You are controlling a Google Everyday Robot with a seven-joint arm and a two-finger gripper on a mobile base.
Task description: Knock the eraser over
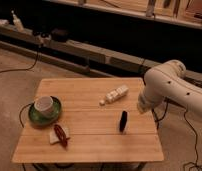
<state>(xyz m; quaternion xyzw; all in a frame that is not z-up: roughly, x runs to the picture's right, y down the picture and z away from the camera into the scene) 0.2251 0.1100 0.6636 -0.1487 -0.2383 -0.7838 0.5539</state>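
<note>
Pale wood is seen across the slatted table (pixel 89 146), on which the eraser (pixel 123 121) is placed at about 4 o'clock from the table's middle, close to the right edge. It is shown as a slim dark slab standing on one short end, with a slight lean at most, so it is judged not yet toppled.

The gripper (pixel 142 106) is held at about 2 o'clock from the eraser, near it but apart from it, at the end of the white arm (pixel 169 84) that reaches in from the right. Its fingers are drawn together and nothing is clamped between them.

Elsewhere, a cup (pixel 44 104) on a green saucer (pixel 33 116) is set at 9 o'clock, a row of cream-white blocks (pixel 115 94) at 1 o'clock, and a reddish-brown item (pixel 59 135) with a white piece at 7 o'clock. All are well apart from the eraser.

The approach is not yet done, as the gripper is still well above the eraser; the push itself is left. A sideways sweep from the gripper's place, once it is lowered, toward 8 o'clock would be needed against the slab's upper part, and the task would be counted complete only once its broad face is laid on the wood.
</note>
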